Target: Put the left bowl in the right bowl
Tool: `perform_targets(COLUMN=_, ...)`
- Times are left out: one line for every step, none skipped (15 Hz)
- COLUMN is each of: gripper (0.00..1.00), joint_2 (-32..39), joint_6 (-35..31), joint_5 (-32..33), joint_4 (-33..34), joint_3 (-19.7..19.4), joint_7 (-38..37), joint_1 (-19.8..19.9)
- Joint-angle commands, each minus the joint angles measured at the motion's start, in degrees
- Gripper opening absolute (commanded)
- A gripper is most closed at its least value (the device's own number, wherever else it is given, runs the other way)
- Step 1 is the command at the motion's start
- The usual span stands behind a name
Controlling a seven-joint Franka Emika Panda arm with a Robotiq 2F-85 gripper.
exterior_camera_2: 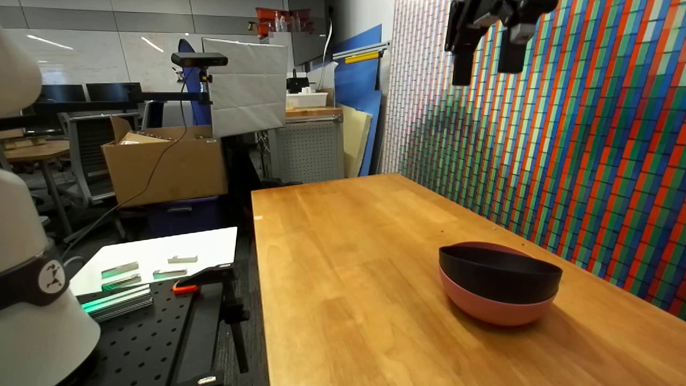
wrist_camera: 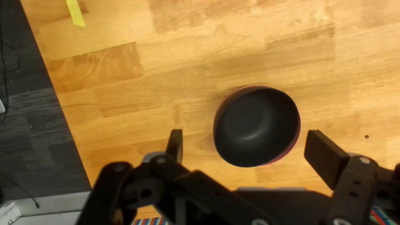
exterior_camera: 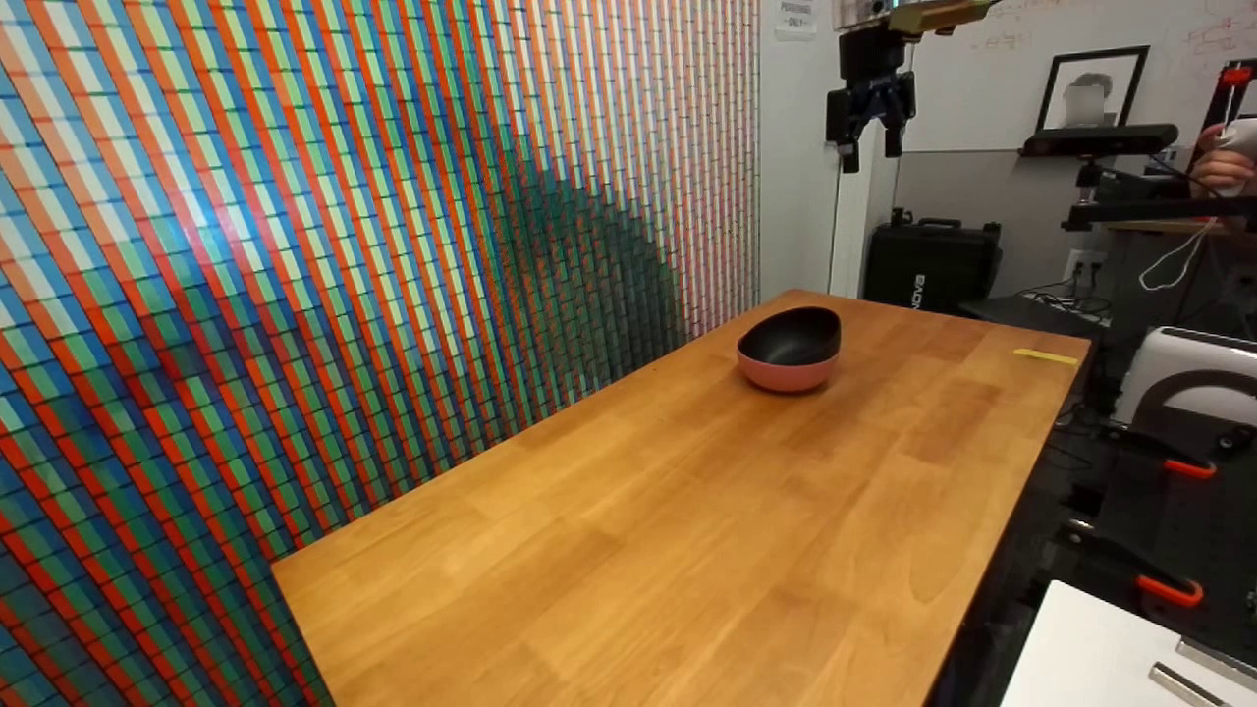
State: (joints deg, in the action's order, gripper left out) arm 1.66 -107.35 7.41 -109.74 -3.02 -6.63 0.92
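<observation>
The black bowl (exterior_camera: 797,336) sits inside the reddish-pink bowl (exterior_camera: 789,377) on the wooden table. In an exterior view the black bowl (exterior_camera_2: 498,276) is tilted, with one side of its rim raised above the pink bowl (exterior_camera_2: 498,312). In the wrist view the black bowl (wrist_camera: 254,125) covers most of the pink bowl (wrist_camera: 284,155), which shows only as a thin edge. My gripper (wrist_camera: 245,142) is open and empty, with its fingers spread wide. In both exterior views the gripper (exterior_camera: 871,149) hangs well above the bowls, apart from them; it also shows here (exterior_camera_2: 487,65).
The wooden table (exterior_camera: 638,550) runs along a wall with a colourful striped pattern (exterior_camera: 393,245). Yellow tape (exterior_camera: 1046,355) lies near one table edge. The white robot base (exterior_camera_2: 32,327) stands beside the table, near a white board (exterior_camera_2: 209,246) with metal pieces.
</observation>
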Motion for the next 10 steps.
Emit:
perform_targets(gripper=1.0, joint_2=-2.45, joint_6=2.08, joint_5=3.05, joint_4=0.59, joint_3=1.14, joint_7=4.57, joint_1=-0.28)
perform_targets(gripper=1.0, joint_2=-2.72, joint_6=2.35, joint_5=2.74, joint_4=0.66, joint_3=1.35, joint_7=5.54, joint_1=-0.33)
perform_targets(gripper=1.0, joint_2=-1.6, joint_6=0.69, joint_5=1.55, joint_4=0.14, joint_3=1.15, joint_7=3.11, joint_1=0.02)
perform_targets(gripper=1.0, joint_2=-1.9, joint_6=0.85, joint_5=1.56, joint_4=0.14, joint_3=1.33, joint_7=3.83, joint_1=-0.02)
perform_targets(gripper=1.0, joint_2=-2.04, joint_6=0.95, joint_5=1.56, joint_4=0.14, joint_3=1.43, joint_7=4.19, joint_1=-0.05)
perform_targets(gripper=1.0, joint_2=-2.05, joint_6=0.99, joint_5=1.57, joint_4=0.14, joint_3=1.45, joint_7=4.38, joint_1=-0.05)
perform_targets(gripper=1.0, joint_2=-2.05, joint_6=1.02, joint_5=1.58, joint_4=0.13, joint_3=1.45, joint_7=4.53, joint_1=-0.05)
perform_targets(gripper=1.0, joint_2=-2.05, joint_6=1.04, joint_5=1.59, joint_4=0.13, joint_3=1.45, joint_7=4.61, joint_1=-0.05)
perform_targets(gripper=1.0, joint_2=-2.05, joint_6=1.05, joint_5=1.59, joint_4=0.13, joint_3=1.45, joint_7=4.68, joint_1=-0.05)
perform_targets(gripper=1.0, joint_2=-2.05, joint_6=1.06, joint_5=1.59, joint_4=0.13, joint_3=1.45, joint_7=4.73, joint_1=-0.05)
